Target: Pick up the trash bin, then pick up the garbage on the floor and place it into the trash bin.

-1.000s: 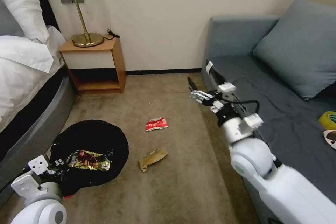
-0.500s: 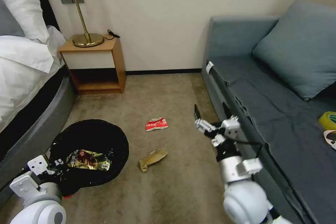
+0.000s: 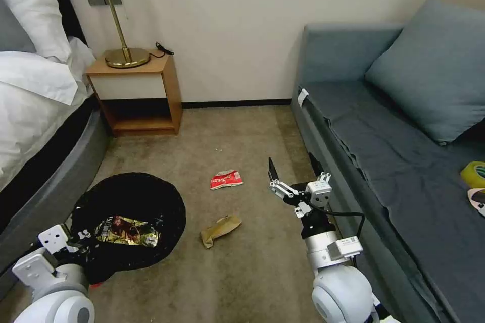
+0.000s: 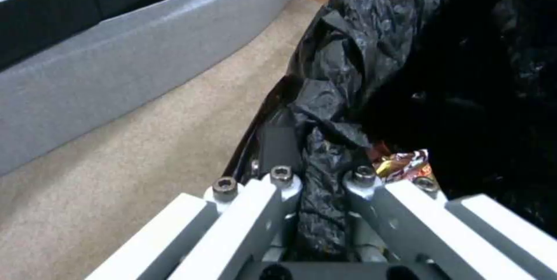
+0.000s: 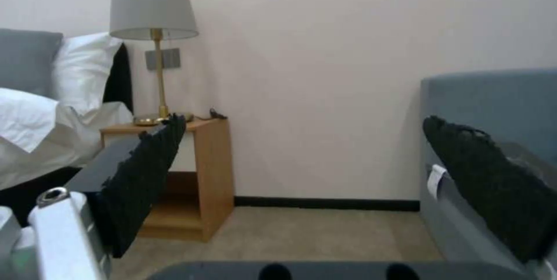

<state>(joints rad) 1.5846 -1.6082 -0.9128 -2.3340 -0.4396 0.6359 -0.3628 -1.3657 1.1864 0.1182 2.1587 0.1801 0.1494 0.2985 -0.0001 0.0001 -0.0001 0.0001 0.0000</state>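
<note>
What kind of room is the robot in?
Most likely a bedroom, maybe a hotel room. There is a bed with white pillows, a wooden nightstand holding a brass lamp, and a grey-blue sofa on carpet.

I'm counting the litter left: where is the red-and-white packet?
Head view: the red-and-white packet lies on the carpet mid-floor, between the trash bin and the right gripper, beyond the brown wrapper.

The trash bin (image 3: 131, 217), lined with a crinkly black bag, sits over by the bed-side edge of the beige carpet floor (image 3: 252, 272) with a shiny gold-brown wrapper (image 3: 129, 230) inside. Red-and-white packet (image 3: 226, 179) and brown paper wrapper (image 3: 220, 228) lie mid-carpet, apart from each other.
</note>
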